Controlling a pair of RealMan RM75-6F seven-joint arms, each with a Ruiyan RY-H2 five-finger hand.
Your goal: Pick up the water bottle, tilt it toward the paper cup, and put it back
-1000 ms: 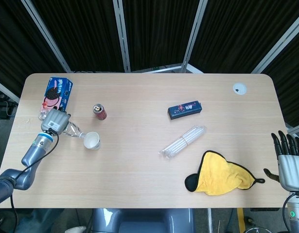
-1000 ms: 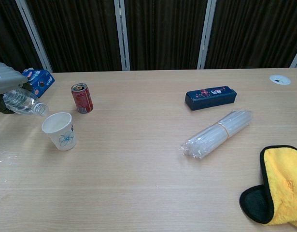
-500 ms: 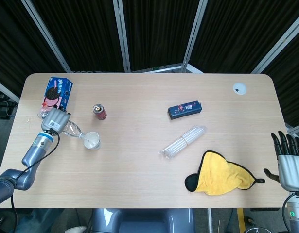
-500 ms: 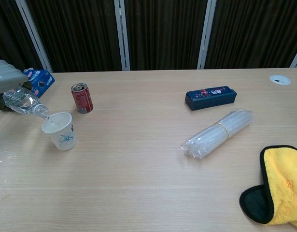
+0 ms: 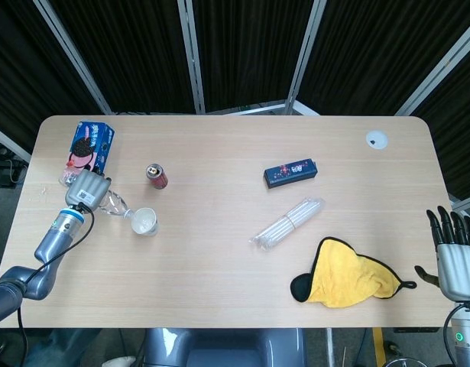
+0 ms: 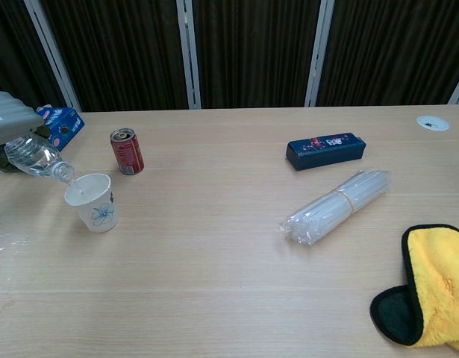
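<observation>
My left hand (image 5: 87, 189) (image 6: 11, 119) grips a clear water bottle (image 5: 112, 203) (image 6: 39, 160) at the table's left side. The bottle is tilted, its open neck down over the rim of the white paper cup (image 5: 145, 222) (image 6: 92, 201). The cup stands upright with a blue flower print on its side. My right hand (image 5: 455, 256) hangs off the table's right edge with its fingers apart and nothing in it; the chest view does not show it.
A red can (image 5: 157, 176) (image 6: 127, 151) stands just behind the cup. A blue biscuit box (image 5: 90, 146) lies at the far left. A dark blue box (image 5: 291, 172), a bundle of straws (image 5: 288, 222) and a yellow cloth (image 5: 349, 275) lie to the right.
The bottle has hardly moved and its neck is still at the cup's rim. The right hand has not moved.
</observation>
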